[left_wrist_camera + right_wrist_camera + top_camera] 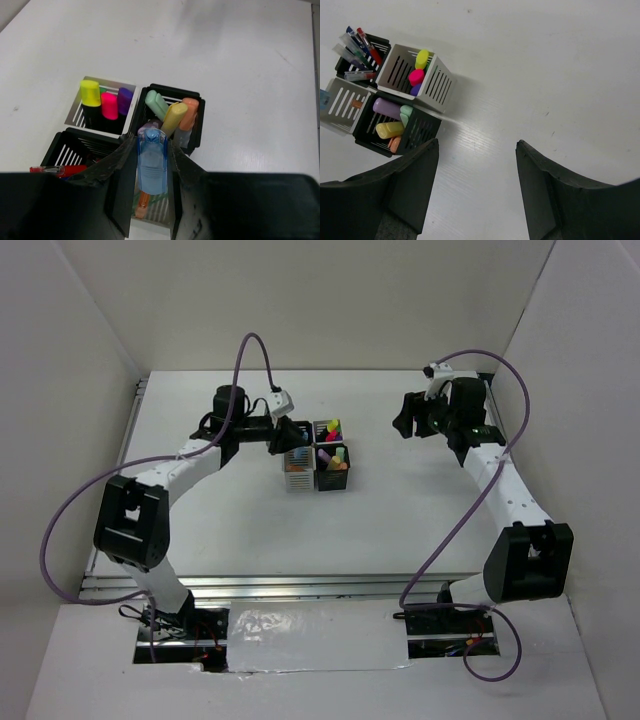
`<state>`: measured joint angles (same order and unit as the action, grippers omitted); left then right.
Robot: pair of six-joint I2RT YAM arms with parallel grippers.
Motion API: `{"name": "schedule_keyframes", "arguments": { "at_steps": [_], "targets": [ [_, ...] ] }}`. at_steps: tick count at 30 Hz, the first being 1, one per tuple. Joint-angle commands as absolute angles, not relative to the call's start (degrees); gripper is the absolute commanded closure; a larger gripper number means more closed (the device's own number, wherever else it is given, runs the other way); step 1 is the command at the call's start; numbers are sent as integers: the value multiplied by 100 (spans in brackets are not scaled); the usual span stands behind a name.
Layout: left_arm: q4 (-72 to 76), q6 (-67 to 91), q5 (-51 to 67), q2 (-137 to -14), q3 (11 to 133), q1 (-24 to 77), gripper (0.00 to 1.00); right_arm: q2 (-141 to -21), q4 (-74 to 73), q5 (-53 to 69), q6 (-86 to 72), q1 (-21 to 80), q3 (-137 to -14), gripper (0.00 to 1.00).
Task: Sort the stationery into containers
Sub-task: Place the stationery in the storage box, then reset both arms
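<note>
The containers point(317, 455) are a 2x2 block of slotted cups. In the left wrist view, a silver-white cup point(82, 107) holds yellow, pink and purple highlighters. A black cup point(197, 125) holds pastel markers point(173, 117), and another black cup point(65, 147) holds red pens. My left gripper point(151, 145) is shut on a translucent blue marker point(152, 162), held just above the near silver-white cup, where an orange pen point(142, 204) lies. My right gripper point(477, 142) is open and empty over bare table, right of the block point(410, 82).
White walls enclose the table on the left, back and right. The left arm point(180, 465) reaches in from the left of the block. The right arm point(500, 480) stands along the right side, its gripper point(410, 420) well apart from the cups.
</note>
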<state>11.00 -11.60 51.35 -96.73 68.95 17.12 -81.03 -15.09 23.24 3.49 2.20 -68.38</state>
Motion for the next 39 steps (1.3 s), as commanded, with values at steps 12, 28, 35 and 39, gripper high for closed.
{"name": "schedule_keyframes", "arguments": {
  "at_steps": [12,28,35,39],
  "targets": [
    [1079,-1434,5405,-9642,7251,1556,29,-8209,-1477,2285,255,114,-7145,27],
    [-3182,-228,1926,-9387,9696,291,1,-8069,-1854,1846,431,-1089,-7418,0],
    [-2979,-124,590,-8833,8359,26,1,-7805,-1872,1749,772,-1564,-6875,0],
    [-3278,176,589,-8973,8446,26,1,-7691,-1881,1749,809,-1564,-6575,0]
  ]
}}
